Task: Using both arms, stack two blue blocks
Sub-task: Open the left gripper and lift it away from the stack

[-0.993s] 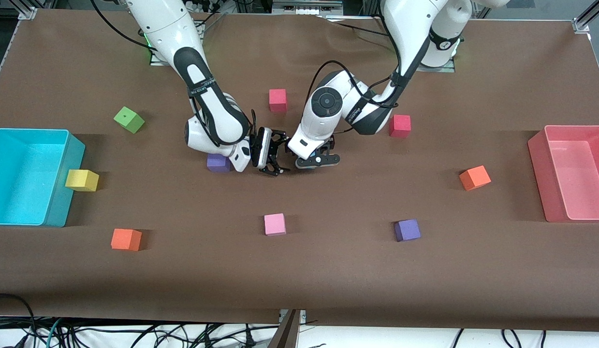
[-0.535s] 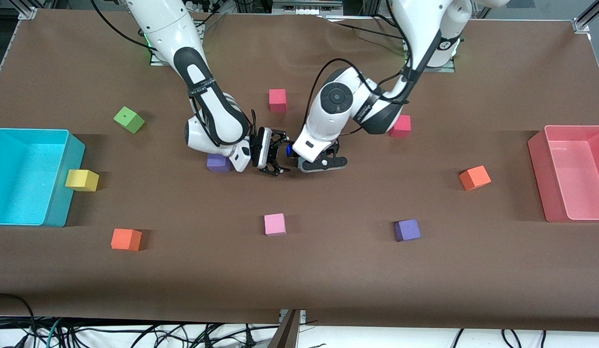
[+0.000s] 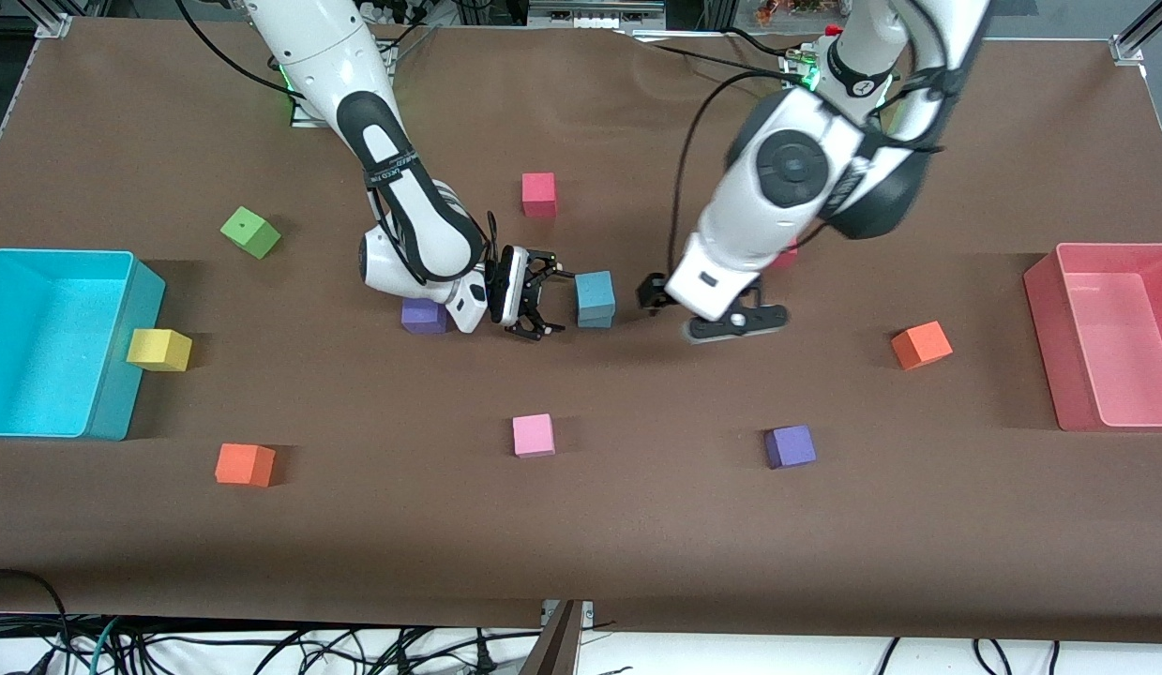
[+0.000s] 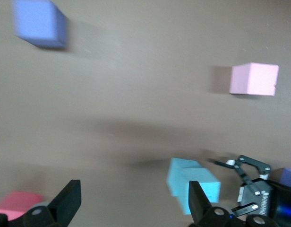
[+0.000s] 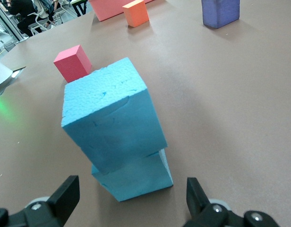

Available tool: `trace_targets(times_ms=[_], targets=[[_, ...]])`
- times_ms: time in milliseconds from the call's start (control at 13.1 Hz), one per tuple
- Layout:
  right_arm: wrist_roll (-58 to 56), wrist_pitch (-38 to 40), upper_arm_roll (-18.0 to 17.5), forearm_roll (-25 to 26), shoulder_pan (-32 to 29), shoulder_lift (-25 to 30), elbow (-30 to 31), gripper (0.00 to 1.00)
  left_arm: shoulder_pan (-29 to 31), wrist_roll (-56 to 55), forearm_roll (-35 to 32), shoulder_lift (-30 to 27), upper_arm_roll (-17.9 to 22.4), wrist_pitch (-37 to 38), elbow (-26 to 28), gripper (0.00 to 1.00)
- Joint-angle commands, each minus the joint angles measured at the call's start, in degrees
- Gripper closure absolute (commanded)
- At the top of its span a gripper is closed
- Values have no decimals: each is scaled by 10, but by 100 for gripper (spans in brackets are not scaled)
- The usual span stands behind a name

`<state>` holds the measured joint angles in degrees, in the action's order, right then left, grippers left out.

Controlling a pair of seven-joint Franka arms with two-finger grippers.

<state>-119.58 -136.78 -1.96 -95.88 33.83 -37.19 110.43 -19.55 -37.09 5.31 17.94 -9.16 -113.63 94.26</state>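
blue blocks point(image 3: 595, 298): sky-blue — both
bench point(image 3: 637, 525): brown
bins: cyan point(image 3: 55, 342) — pink point(image 3: 1110, 333)
other cubes: purple point(image 3: 790, 446), orange point(image 3: 921, 344), pink point(image 3: 533, 435), green point(image 3: 249, 232), yellow point(image 3: 158, 349)

Both arms reach mid-table, the left claw point(image 3: 702, 314) and right claw point(image 3: 539, 302) open, holding nothing.

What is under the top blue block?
The other blue block sits under the top blue block, which rests a bit crooked on it. The lower block's top face is covered, so that cannot be seen.
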Motion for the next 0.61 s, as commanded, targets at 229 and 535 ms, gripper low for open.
trace_targets(times_ms=[229, 535], targets=[[-14, 16, -1, -12, -7, 19, 26, 0, 119, 248, 2, -107, 24, 119, 33, 0], [-17, 16, 0, -12, -7, 23, 33, 0, 121, 369, 0, -128, 107, 137, 37, 0]])
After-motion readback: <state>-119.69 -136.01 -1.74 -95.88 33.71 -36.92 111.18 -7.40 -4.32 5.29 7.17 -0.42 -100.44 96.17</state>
